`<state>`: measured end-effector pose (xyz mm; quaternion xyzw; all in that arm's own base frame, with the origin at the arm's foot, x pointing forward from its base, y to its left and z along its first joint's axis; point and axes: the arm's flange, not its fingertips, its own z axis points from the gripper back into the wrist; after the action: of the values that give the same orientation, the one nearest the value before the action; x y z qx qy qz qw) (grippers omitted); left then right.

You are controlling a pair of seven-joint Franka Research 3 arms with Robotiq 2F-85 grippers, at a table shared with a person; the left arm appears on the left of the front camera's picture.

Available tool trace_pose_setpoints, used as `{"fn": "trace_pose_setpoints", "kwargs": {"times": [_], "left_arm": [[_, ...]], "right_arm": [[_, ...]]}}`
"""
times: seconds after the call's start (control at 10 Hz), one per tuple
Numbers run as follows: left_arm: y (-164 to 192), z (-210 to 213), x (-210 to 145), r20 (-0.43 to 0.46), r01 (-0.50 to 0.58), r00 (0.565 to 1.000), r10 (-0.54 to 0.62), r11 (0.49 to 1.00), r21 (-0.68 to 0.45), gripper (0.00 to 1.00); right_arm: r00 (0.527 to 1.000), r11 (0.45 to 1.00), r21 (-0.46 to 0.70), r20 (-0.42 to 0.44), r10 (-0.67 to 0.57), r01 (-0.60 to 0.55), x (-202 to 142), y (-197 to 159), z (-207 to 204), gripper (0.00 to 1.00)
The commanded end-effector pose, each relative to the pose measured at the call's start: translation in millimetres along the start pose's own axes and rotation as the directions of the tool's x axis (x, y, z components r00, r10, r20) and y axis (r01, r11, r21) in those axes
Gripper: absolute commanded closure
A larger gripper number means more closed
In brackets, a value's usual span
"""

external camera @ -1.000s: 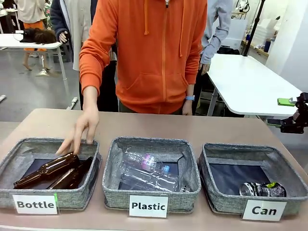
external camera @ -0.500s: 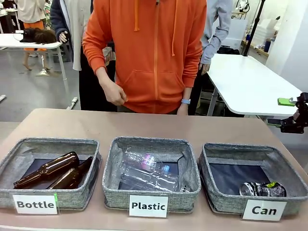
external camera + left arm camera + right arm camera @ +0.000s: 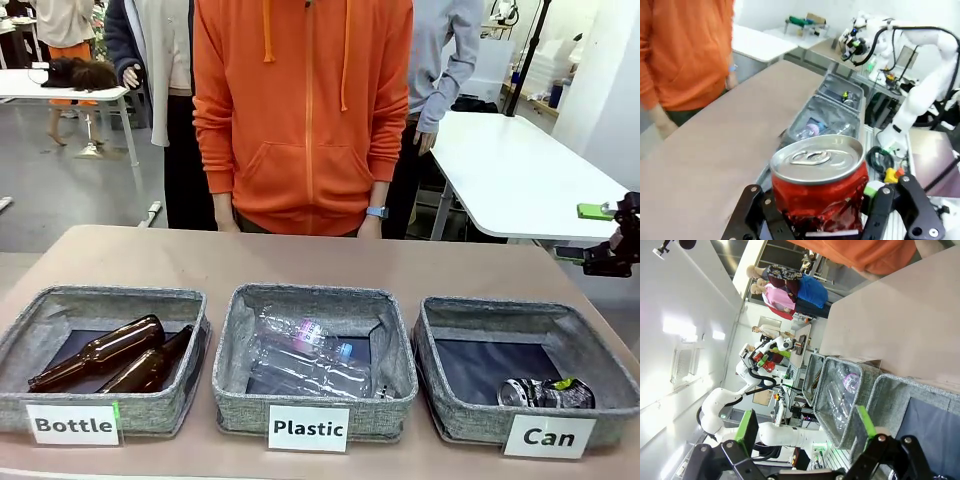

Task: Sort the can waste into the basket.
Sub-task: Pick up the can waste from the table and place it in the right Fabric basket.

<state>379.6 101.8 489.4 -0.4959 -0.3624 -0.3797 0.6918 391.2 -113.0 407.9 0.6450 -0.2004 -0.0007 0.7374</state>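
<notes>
The left end effector (image 3: 812, 220) clamps a dented red can (image 3: 817, 187) above the tabletop (image 3: 300, 262), far from the "Can" basket (image 3: 528, 415), where the silver-and-dark can (image 3: 545, 393) already lies. The right end effector (image 3: 805, 432) hangs with fingers spread, empty. The crumpled can could slip, or drop short into the "Plastic" basket (image 3: 312, 400). The person's hand, earlier at the "Bottle" basket (image 3: 100, 405), has withdrawn.

One can (image 3: 545, 393) in the right basket (image 3: 440, 400); another can (image 3: 817, 187) in left end effector (image 3: 820, 220)
</notes>
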Motion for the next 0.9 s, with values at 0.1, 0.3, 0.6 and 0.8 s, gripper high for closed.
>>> {"fn": "trace_pose_setpoints", "kwargs": {"times": [0.1, 0.3, 0.6, 0.8], "left_arm": [[13.2, -153.3, 57.8, -0.073, -0.018, 0.997, 0.009, 0.993, -0.121, 1.0], [5.7, -273.8, 77.7, -0.085, 0.007, 0.996, -0.025, 0.979, -0.202, 1.0], [-10.8, -427.5, 72.5, -0.15, -0.003, 0.988, -0.045, 0.953, -0.303, 1.0], [-43.1, -522.7, 60.2, -0.075, 0.094, 0.988, -0.132, 0.921, -0.378, 1.0]], "right_arm": [[1.0, 1.0, 0.001, -0.016, 0.004, -0.004, 0.0, 2.5, 2.3, 0.0], [1.0, 1.0, 0.001, -0.016, 0.004, -0.004, 0.0, 2.5, 2.3, 0.0], [1.0, 1.0, 0.001, -0.016, 0.004, -0.004, 0.0, 2.5, 2.3, 0.0], [0.999, 0.996, -0.089, -0.033, -0.019, 0.016, -14.4, 23.2, 33.4, 0.0]]}}
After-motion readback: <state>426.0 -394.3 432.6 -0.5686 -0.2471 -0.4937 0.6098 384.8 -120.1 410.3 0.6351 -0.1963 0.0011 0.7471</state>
